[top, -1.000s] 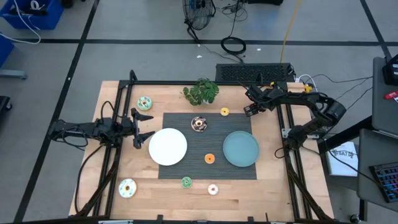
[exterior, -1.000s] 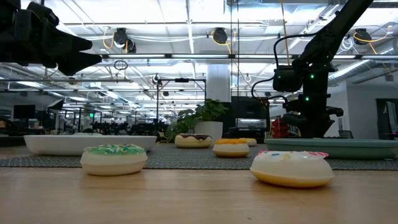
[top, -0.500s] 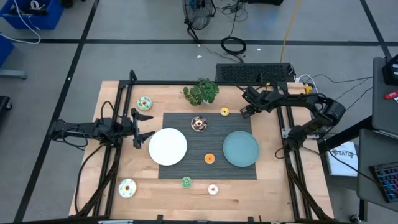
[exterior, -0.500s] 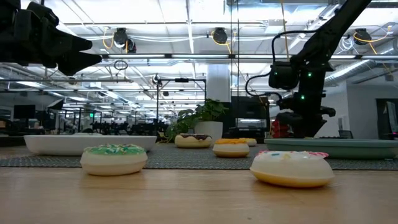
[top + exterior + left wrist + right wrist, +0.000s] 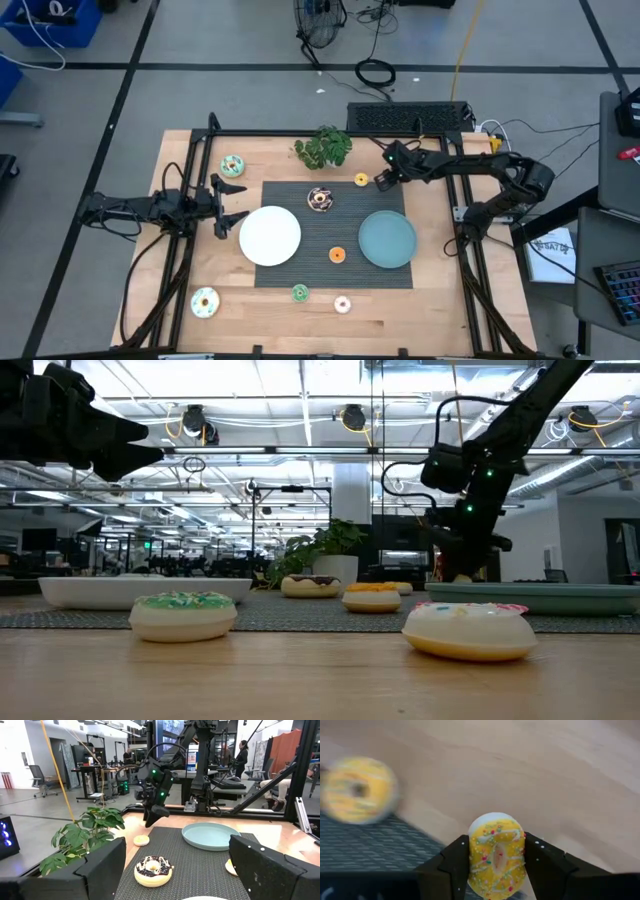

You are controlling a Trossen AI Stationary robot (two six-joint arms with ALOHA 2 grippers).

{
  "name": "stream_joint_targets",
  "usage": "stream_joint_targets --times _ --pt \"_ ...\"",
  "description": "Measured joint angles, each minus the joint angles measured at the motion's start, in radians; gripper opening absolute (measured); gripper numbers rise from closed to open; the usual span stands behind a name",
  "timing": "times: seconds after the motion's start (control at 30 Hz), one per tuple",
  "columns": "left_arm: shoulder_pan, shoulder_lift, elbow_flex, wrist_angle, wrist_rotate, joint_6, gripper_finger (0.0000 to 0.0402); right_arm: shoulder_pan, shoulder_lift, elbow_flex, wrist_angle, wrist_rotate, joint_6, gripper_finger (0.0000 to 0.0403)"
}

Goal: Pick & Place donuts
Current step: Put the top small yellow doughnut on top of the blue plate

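The bench (image 5: 180,280) is pale wood, with a dark grey woven mat (image 5: 340,200) at its middle. On the mat lie a white plate (image 5: 270,236), a teal plate (image 5: 387,240), a chocolate-brown donut (image 5: 320,199) with pale flecks and an orange donut (image 5: 337,255). A yellow donut (image 5: 497,856) with coloured sprinkles sits between black fingers (image 5: 447,865). Another yellow donut (image 5: 361,180) lies on the bare wood. A green donut (image 5: 300,292), a pink donut (image 5: 342,304) and two mint donuts (image 5: 232,166) also show. The plant (image 5: 322,148) is leafy green.

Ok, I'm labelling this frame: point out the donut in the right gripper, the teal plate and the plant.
held yellow donut (image 5: 497,856), right wrist view, icing beside its hole
teal plate (image 5: 387,240), high view, bare centre
plant (image 5: 322,147), high view, leaves
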Motion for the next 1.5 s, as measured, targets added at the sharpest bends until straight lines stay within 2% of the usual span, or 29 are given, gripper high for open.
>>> stream_joint_targets --times 0.6,1.07,1.5 --pt "0.0 0.0 0.0 0.0 0.0 0.0 0.0349 0.157 0.0 0.0 0.315 -0.243 0.001 0.0156" --pt "0.0 0.0 0.0 0.0 0.0 0.0 0.0349 0.345 0.0 0.0 0.603 -0.534 0.027 0.0155" --pt "0.0 0.0 0.0 0.0 0.0 0.0 0.0349 0.539 0.0 0.001 0.836 -0.641 0.053 0.0155"
